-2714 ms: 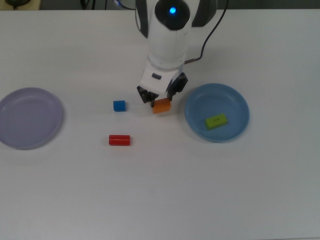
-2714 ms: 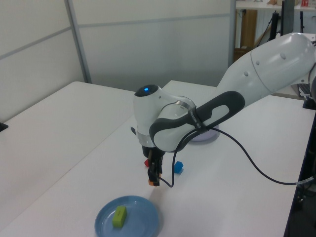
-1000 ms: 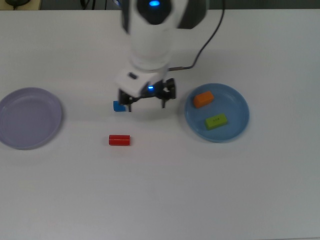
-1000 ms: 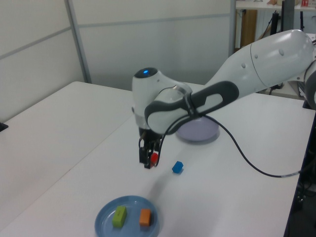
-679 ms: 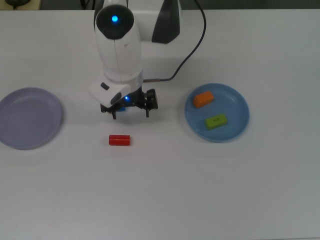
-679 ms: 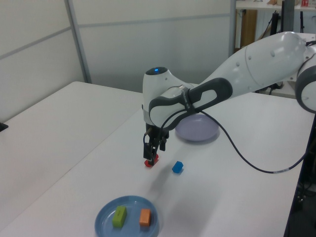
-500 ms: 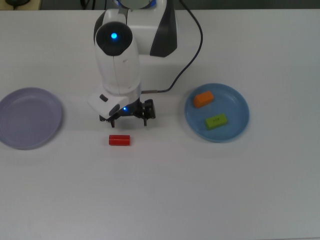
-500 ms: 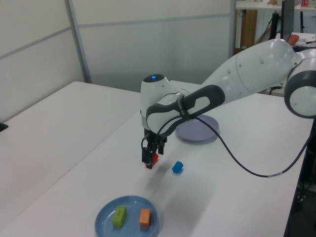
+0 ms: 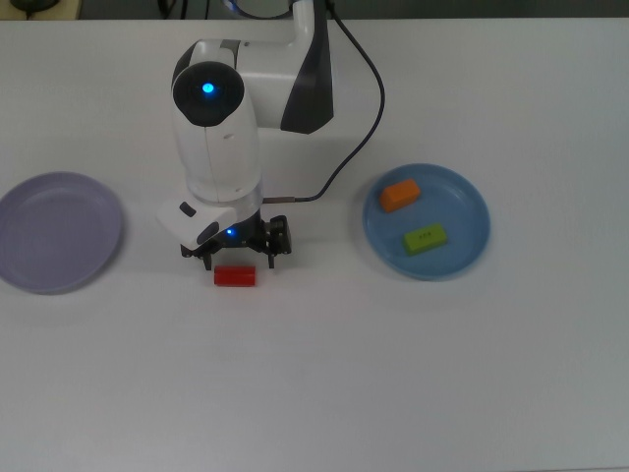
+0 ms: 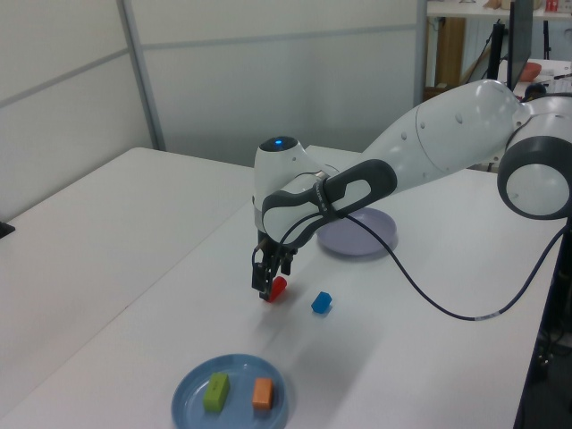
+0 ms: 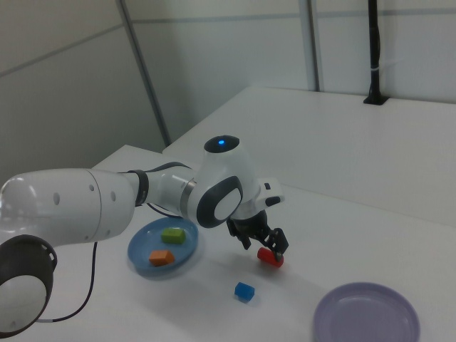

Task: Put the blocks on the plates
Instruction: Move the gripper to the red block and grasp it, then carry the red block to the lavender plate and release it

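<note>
My gripper [image 9: 239, 253] is open and hangs just over the red cylinder [image 9: 235, 275], which lies flat on the table; its fingers [image 9: 276, 246] stand wide apart near the cylinder's ends. The right view shows the gripper [image 11: 263, 242] slightly above the red cylinder [image 11: 271, 258]. The arm hides the blue cube in the top view, but the blue cube [image 10: 321, 303] [image 11: 244, 291] shows on the table close by. The orange brick [image 9: 400, 195] and the lime-green brick [image 9: 425, 238] lie in the blue plate [image 9: 464, 211]. Nothing lies in the lavender plate [image 9: 59, 231].
A black cable [image 9: 359, 118] runs from the arm across the white table toward the top view's upper edge. The blue plate is at the top view's right, the lavender plate at the top view's left edge.
The orange brick, held 2.7 s ago, now lies in the blue plate. My gripper opened, moved toward the top view's left past the blue cube, and came down over the red cylinder.
</note>
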Robot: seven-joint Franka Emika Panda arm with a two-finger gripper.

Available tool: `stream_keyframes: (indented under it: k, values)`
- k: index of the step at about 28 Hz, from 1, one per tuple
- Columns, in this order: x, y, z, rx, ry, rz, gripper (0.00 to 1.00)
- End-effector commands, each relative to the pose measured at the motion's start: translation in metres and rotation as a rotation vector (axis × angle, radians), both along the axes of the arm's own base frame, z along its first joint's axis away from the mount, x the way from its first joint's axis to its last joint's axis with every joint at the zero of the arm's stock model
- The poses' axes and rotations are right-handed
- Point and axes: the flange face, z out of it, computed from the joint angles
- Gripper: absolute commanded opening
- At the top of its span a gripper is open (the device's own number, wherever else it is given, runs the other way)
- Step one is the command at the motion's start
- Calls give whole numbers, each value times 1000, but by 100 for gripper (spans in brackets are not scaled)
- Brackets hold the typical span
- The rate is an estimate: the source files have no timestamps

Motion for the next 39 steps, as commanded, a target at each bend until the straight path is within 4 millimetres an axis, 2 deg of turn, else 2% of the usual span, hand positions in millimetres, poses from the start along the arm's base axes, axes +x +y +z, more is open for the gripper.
stream_keyframes:
  k: [1,5,9,14,15,17,18,21,23,26,27,31,35,39]
  values:
    - [7,-3,-10,-14,-24,17,97]
    - [8,-3,-21,-27,-9,26,97]
    - [11,-4,-16,-33,-21,29,94]
    - [12,-12,-14,-32,-24,18,56]
    - [12,-12,-12,-30,-27,17,41]
    - [12,-15,-9,-31,-30,14,30]
    - [12,-16,-6,-31,-35,12,28]
    - [11,-26,3,-40,-45,4,27]
    - [12,-26,4,-42,-47,10,27]
    - [11,-28,10,-43,-53,14,21]
    - [10,-32,19,-43,-62,9,21]
    - [7,-56,36,-57,-80,-28,21]
    - [1,-93,59,-85,-105,-84,21]
    - [-9,-144,59,-120,-98,-130,22]
